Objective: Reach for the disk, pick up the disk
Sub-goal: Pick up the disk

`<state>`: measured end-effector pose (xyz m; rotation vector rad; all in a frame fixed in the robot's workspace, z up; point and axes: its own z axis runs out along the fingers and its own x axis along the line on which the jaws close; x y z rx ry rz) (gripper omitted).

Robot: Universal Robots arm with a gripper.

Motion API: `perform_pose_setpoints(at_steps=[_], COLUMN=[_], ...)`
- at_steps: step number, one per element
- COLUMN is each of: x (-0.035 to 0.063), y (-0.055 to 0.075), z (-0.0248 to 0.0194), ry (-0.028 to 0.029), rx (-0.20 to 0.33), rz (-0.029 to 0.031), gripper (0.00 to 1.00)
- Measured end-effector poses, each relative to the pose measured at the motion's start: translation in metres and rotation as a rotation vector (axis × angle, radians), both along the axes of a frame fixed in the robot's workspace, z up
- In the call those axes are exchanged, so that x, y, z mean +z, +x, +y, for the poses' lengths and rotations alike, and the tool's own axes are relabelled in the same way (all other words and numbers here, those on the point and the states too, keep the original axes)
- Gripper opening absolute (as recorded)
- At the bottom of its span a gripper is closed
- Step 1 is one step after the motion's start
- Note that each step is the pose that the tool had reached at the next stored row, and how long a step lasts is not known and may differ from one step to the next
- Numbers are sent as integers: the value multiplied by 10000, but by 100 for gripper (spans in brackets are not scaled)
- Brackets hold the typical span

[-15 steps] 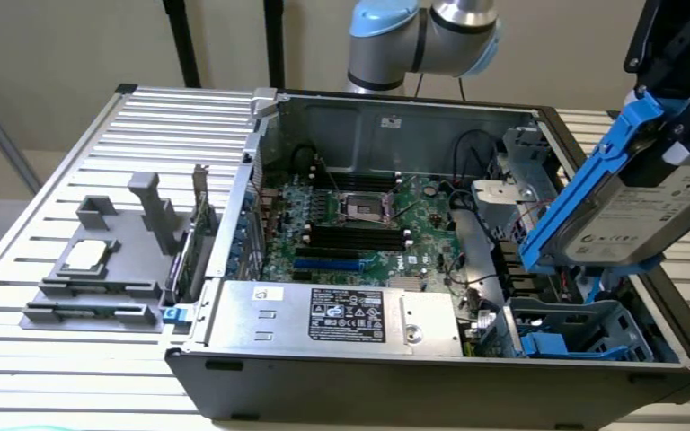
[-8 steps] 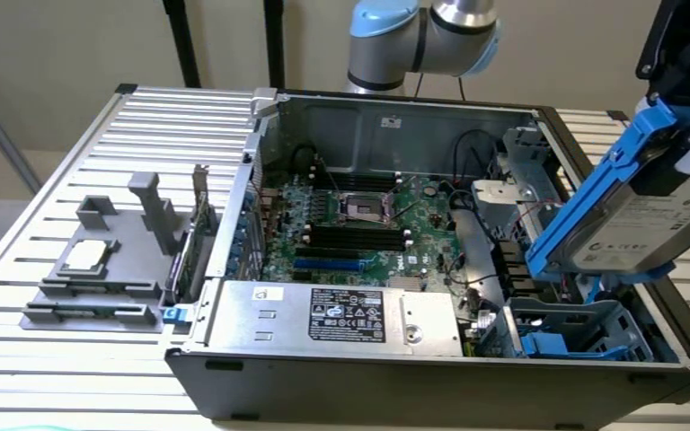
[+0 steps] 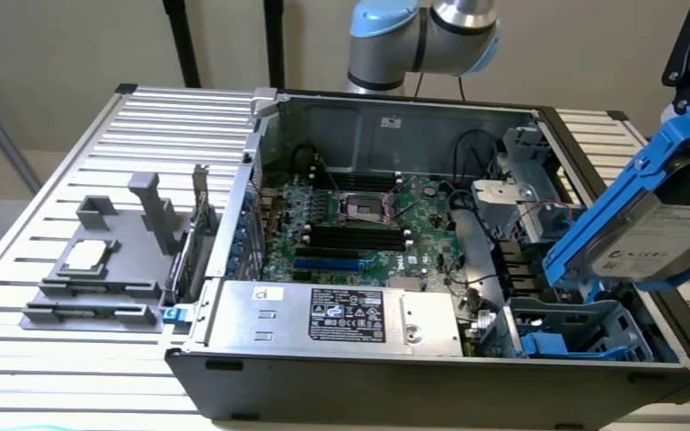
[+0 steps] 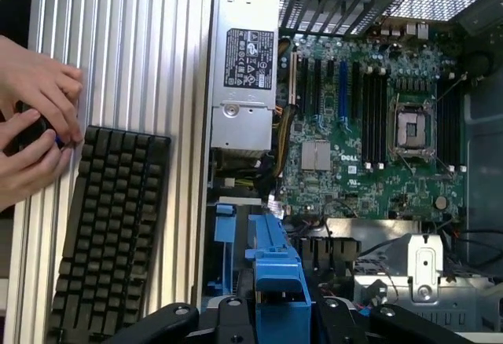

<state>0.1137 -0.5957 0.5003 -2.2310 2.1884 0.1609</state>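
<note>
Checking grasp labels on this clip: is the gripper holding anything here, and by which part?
Yes: the disk, lifted clear above the open computer case. The jaws grip its blue carrier at one end.

"DELL" in white letters on green motherboard (image 4: 369, 116), right of centre in wrist view. Black label (image 4: 250, 58) on silver power supply box (image 4: 244, 85), upper middle: print too small to read. White label on disk (image 3: 668, 238), right edge of exterior view: unreadable.
</note>
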Motion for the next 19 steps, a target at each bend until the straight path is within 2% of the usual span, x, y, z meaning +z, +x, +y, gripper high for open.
perform_pose_setpoints(at_steps=[3,7,9,14,19], x=[-1,0,0,0,-1], y=[8,9,7,-14,-19], z=[-7,-5,7,75,76], ry=[8,8,5,-9,-9], rx=[-79,-113,-114,-115,-115], rz=[-30,-168,-212,-221,-220], gripper=[33,33,33,33,33])
